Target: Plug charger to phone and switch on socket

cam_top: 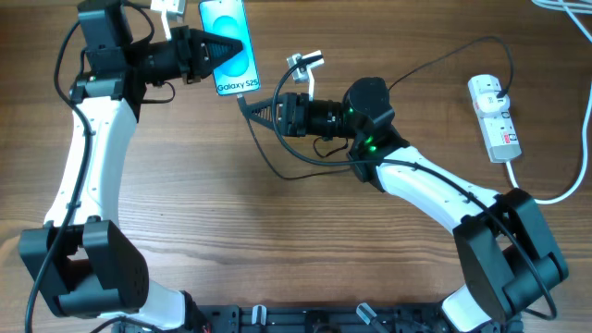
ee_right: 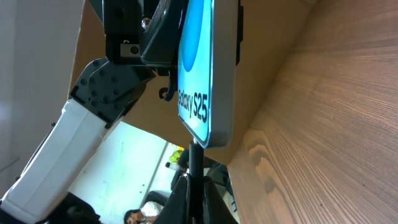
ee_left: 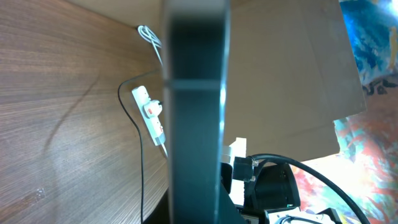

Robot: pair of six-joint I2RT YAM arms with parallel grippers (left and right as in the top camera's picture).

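Unplugging step: left gripper [cam_top: 220, 48] clamps phone [cam_top: 237, 85] at twelve o'clock; right gripper [cam_top: 252, 109] pinches charger [ee_right: 194, 158] against its bottom edge; next, likely a straight pull.

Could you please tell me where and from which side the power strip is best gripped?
Grip the power strip across its narrow width, about mid-length, coming down from above. It lies flat on the table with both long sides free. The thick white cord leaves its near end and the black charger cable reaches its far end, so the ends look crowded.
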